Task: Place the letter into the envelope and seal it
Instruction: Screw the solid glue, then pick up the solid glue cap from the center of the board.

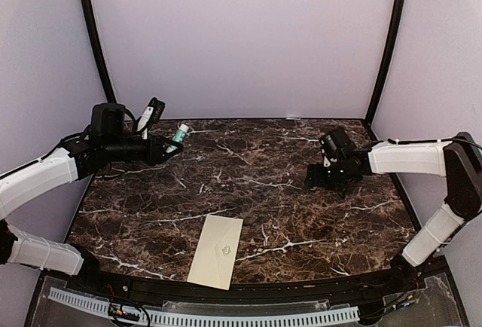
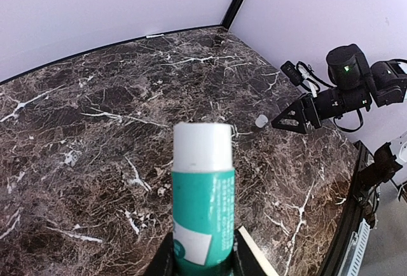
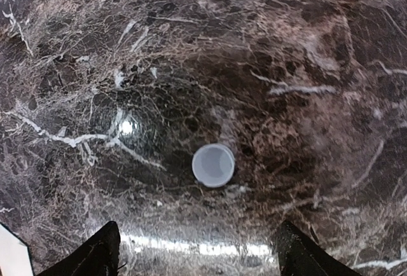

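The cream envelope [image 1: 216,250] lies flat near the table's front edge, flap closed, a small emblem on its upper face; its corner shows in the right wrist view [image 3: 13,254]. The letter is not in view. My left gripper [image 1: 172,146] hovers at the back left, shut on a teal glue stick [image 2: 203,200] whose white end points away from the fingers. My right gripper [image 3: 200,254] stands open over the right side of the table. Its fingers sit wide apart just above a small white cap [image 3: 213,165] that rests mouth up on the marble.
The dark marble table [image 1: 286,214] is walled in by pale panels and black corner posts. From the left wrist view, the right arm's gripper [image 2: 289,118] sits beside the cap [image 2: 261,121]. A clear tray rim [image 1: 226,316] runs along the front edge.
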Action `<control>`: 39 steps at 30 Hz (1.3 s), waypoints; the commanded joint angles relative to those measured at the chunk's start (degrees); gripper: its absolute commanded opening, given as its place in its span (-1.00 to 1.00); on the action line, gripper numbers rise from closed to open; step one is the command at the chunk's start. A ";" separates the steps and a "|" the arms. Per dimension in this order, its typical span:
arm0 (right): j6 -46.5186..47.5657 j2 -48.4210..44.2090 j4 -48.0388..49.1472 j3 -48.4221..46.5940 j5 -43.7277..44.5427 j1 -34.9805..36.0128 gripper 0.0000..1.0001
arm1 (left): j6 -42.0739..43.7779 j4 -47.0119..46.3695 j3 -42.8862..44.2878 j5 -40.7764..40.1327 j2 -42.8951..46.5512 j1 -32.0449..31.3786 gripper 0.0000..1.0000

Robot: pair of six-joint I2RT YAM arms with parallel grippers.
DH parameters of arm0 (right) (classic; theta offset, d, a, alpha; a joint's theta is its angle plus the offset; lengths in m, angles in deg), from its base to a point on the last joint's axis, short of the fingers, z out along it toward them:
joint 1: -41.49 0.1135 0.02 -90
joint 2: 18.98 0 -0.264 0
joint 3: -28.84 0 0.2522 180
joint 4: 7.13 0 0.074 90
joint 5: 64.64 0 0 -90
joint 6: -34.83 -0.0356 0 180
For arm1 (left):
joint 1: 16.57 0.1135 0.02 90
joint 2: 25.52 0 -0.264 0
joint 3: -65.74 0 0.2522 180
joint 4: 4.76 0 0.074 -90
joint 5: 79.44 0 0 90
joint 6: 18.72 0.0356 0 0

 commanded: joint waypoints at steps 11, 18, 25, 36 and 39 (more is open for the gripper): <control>3.72 14.42 -0.82 -11.08 9.04 -0.68 0.34 | 2.02 1.09 -0.22 -1.88 0.90 0.18 -0.97; 3.23 15.87 0.09 -9.89 7.81 -0.70 -0.03 | 2.02 1.08 -0.19 -1.57 0.80 0.19 -0.98; 3.85 15.19 2.38 -8.46 6.36 -0.69 -0.32 | 2.06 1.20 -0.12 -1.39 1.04 0.19 -0.98; 5.22 13.32 6.02 -5.71 3.45 -0.68 -0.66 | 2.21 1.34 -0.18 -1.73 1.74 0.19 -0.99; 6.11 11.12 6.11 -5.10 0.95 -0.66 -0.76 | 2.19 1.45 -0.20 -1.73 1.81 0.21 -0.99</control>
